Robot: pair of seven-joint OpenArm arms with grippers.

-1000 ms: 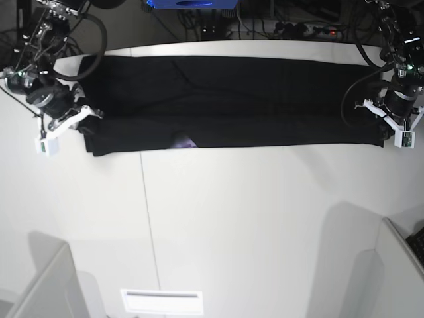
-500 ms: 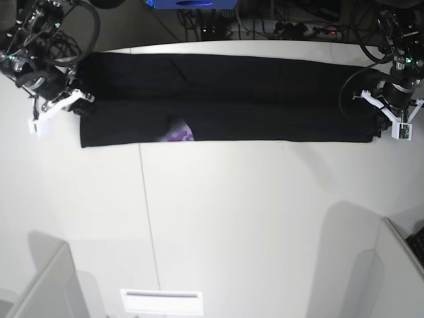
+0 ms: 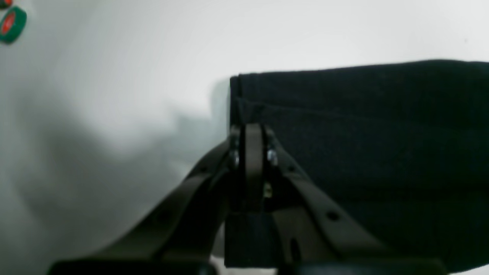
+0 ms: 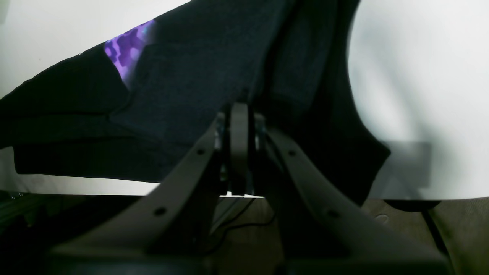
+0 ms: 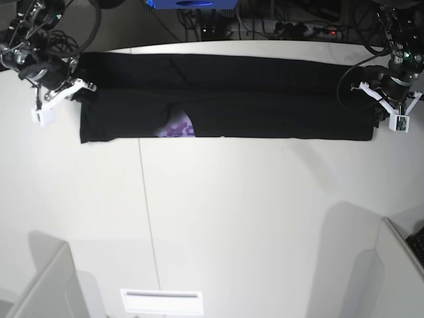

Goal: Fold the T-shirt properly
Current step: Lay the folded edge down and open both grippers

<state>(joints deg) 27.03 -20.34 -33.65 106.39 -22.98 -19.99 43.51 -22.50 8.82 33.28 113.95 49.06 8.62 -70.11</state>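
Both claws are gripping the shirt (image 5: 225,106), one at each end, and have been carrying it toward the far edge of the table (image 5: 218,225).

The right claw (image 4: 238,118) is pressed together and pinching dark cloth; the fabric is draping away from its tips, with a purple print (image 4: 128,47) showing up and to the left of them. The left claw (image 3: 252,131) is likewise pinched shut on the shirt's end hem, the folded band running off to its right.

Across the last second the near hem has been drawing back from the front and straightening, and the print patch has been widening slightly.

Judgement: the long fold is pulled taut and squared; a crosswise fold is apparently remaining.
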